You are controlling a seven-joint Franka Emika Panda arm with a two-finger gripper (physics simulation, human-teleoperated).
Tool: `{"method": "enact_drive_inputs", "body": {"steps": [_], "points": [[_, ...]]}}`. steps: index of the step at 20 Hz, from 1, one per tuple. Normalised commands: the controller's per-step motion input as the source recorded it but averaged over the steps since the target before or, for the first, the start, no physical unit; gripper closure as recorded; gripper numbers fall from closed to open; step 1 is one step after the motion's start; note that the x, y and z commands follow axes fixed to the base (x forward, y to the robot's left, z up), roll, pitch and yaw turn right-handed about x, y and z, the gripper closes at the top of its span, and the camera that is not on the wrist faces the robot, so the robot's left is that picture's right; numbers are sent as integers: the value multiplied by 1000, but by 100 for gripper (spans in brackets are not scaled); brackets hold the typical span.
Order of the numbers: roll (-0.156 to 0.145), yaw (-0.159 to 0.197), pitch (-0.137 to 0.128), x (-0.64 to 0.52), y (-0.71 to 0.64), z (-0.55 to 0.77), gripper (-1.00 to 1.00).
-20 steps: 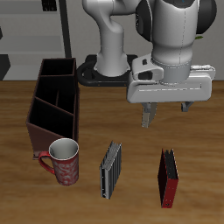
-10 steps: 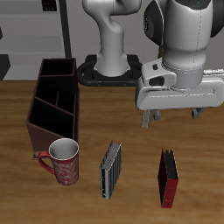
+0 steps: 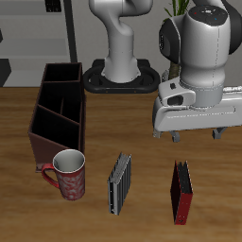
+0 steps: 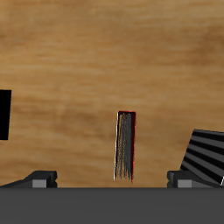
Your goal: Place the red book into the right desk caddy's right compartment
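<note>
The red book [image 3: 181,192] stands upright on its edge near the table's front edge. The wrist view looks down on the red book [image 4: 127,145], showing its dark page edge between thin red covers. My gripper [image 3: 197,134] hangs open and empty above the book, a little farther back. Both fingertips [image 4: 39,178] are spread wide, with the book lying between their lines. The right desk caddy [image 3: 57,109] is a long maroon-brown box at the far side of the table from the book. Its right compartment [image 3: 62,73] is the right-hand one of the two cells side by side in the middle.
A black-and-grey striped book [image 3: 120,182] stands upright between the mug and the red book, and the striped book [image 4: 203,156] also shows in the wrist view. A red patterned mug [image 3: 68,174] sits at the caddy's near end. A dark object [image 4: 4,115] shows at the wrist frame's edge.
The gripper has moved away from the caddy and toward the table's front edge, coming closer to above the red book. It stays open. Nothing on the table has moved.
</note>
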Motion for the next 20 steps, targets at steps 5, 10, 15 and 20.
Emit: {"method": "enact_drive_inputs", "body": {"steps": [5, 10, 15, 20], "points": [[-23, 9, -4, 125, -161, -299, -100], [-13, -16, 13, 65, -131, -250, -100], [20, 4, 15, -4, 77, -259, -100], [30, 14, 43, 5, 104, -407, -100]]}}
